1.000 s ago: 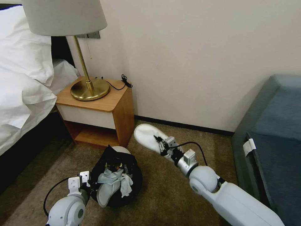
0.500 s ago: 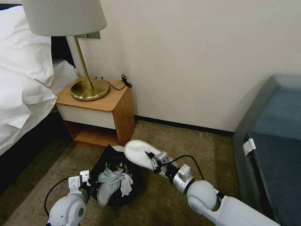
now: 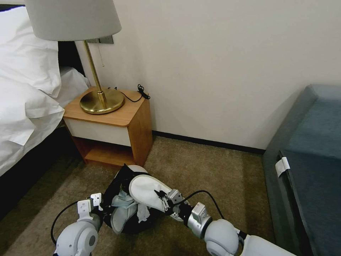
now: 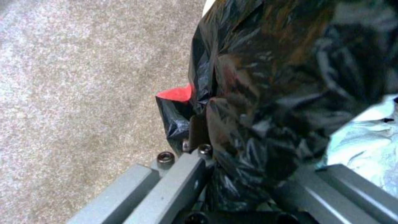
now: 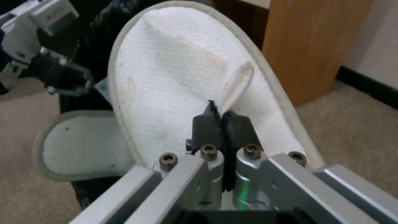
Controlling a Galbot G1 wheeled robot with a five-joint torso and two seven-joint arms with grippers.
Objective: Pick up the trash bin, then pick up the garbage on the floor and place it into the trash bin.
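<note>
The white slipper (image 3: 145, 190) you are carrying hangs over the mouth of the trash bin (image 3: 122, 177), its sole facing down and its toe end reaching across the black bag lining. Your right hand (image 3: 164, 203) is clamped on a thin fold of the slipper's fabric, its two dark fingertips (image 5: 207, 123) pressed flat together around that strip in the right wrist view. Inside the bin lies a second white slipper (image 3: 119, 217) with crumpled tissues (image 3: 122, 201) on top, so the bin looks fairly full. Your left hand (image 3: 96, 203) grips the rim of the bin through the crinkly black plastic, holding it on the near left side above the carpet (image 3: 213, 170). A wooden nightstand (image 3: 113, 128) with a brass lamp (image 3: 101, 101) stands just behind the bin, beside the bed (image 3: 25, 106). This reads as the placing step for the slipper: lift done, release not yet made. The next move likely calls for lowering the slipper inside the rim, angled to fit beside the first one, before you open the right hand.
</note>
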